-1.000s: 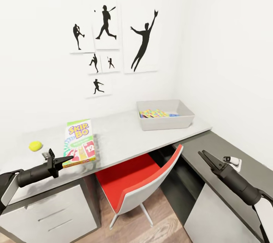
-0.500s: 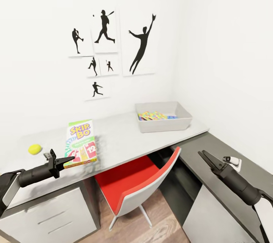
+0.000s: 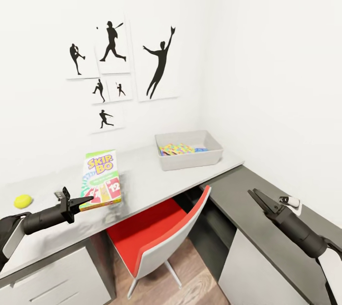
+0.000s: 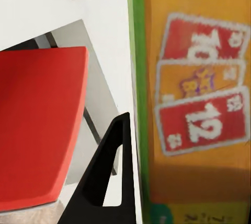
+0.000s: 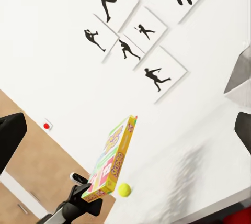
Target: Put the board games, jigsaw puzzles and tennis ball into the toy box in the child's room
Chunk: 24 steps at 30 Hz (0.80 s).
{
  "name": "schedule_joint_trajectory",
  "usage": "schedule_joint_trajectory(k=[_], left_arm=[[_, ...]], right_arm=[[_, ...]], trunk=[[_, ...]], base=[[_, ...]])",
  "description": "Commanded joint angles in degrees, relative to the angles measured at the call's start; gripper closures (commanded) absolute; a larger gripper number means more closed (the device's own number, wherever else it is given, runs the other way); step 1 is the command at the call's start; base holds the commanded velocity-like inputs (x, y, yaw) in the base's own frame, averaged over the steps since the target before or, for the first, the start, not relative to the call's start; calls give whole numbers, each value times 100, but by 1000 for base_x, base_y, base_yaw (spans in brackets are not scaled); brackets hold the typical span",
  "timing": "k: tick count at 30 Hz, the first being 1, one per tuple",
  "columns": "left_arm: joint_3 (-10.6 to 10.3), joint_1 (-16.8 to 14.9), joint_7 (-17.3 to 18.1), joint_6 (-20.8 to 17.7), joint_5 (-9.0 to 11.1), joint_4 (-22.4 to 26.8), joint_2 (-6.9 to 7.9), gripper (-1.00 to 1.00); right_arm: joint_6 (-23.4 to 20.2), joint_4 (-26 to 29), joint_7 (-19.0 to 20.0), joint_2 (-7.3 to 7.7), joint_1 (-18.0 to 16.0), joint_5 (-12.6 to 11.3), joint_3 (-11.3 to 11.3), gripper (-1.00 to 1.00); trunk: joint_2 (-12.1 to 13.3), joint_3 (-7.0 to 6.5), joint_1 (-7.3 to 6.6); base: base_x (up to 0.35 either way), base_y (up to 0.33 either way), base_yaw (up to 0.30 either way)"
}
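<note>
The left end effector (image 3: 84, 199) pinched the Skip-Bo box (image 3: 100, 179) by its near edge, lifted off the worktop (image 3: 142, 176), seemingly for carrying to the toy box (image 3: 189, 149), which already held jigsaw puzzles (image 3: 176, 148). The right end effector (image 3: 256, 196) looked wide open, empty.

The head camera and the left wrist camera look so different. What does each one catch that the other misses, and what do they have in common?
Head view alone: the toy box on the table with jigsaw puzzles inside, the tennis ball, the wall silhouettes and the right gripper, which holds nothing. Left wrist view alone: a close look at the printed red cards on the box face, including a 12. Shared: the Skip-Bo board game gripped at its edge by the left gripper, and the red chair below.
</note>
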<state>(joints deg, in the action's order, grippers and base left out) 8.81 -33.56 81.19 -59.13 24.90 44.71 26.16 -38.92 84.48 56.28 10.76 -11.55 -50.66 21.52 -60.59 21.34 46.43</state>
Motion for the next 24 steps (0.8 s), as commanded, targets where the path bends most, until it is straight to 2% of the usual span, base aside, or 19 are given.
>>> schedule_joint_trajectory(k=[1, 24], left_arm=[[1, -1, 6, -55, 14, 3, 2, 100], [-3, 0, 17, -55, 14, 161, 19, 100]], right_arm=[[-35, -1, -3, -1, -5, -25, 1, -100], [-32, -1, -18, 5, -5, -30, 3, -100]], trunk=[[38, -19, -22], [960, -590, -527]], base=[[0, 0, -208], [0, 0, -208]])
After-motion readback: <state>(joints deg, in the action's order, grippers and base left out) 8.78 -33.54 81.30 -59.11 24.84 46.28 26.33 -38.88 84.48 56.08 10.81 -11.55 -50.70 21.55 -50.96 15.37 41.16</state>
